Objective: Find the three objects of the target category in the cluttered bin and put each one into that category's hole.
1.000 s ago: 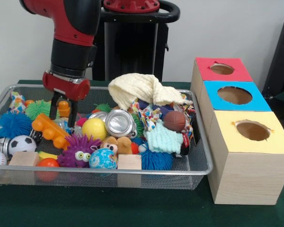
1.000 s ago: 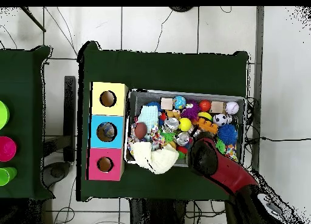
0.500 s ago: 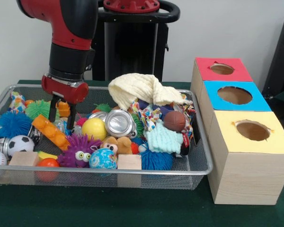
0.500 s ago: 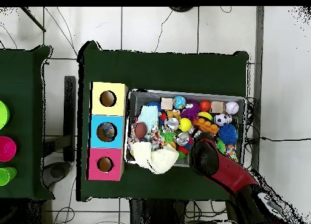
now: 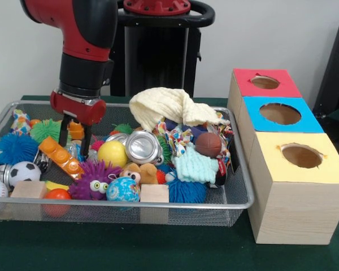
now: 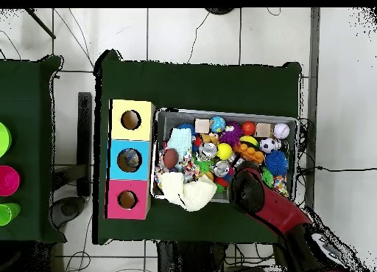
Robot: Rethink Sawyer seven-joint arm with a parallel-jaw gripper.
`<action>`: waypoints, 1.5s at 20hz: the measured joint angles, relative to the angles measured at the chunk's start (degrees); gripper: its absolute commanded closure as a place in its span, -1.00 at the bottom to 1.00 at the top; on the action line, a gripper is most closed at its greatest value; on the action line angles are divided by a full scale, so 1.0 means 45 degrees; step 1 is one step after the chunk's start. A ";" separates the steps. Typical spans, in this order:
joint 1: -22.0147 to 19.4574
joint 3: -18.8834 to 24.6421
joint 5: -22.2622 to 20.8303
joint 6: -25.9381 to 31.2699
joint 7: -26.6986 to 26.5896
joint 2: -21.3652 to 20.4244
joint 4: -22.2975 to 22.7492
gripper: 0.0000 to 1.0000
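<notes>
Under arm overhead, gripper [image 5: 74, 135] hidden

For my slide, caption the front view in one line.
Sawyer's gripper hangs open over a wire bin of cluttered toys beside three holed boxes.

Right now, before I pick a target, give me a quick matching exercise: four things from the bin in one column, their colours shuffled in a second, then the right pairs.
Things:
1. fuzzy toy with googly eyes
2. crushed can
3. draped cloth
4. toy brick by the gripper

Colours:
A. pale yellow
B. orange
C. purple
D. silver

Pairs: 1-C, 2-D, 3-A, 4-B
</notes>
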 measured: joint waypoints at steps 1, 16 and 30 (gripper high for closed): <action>0.0000 0.0000 0.0000 -0.0029 0.0000 0.0004 0.0000 -1.00; -0.0003 0.0026 0.0003 -0.0727 0.0000 0.0238 -0.0002 -1.00; -0.0267 0.0083 0.0003 -0.0727 0.0000 0.0254 -0.0002 -1.00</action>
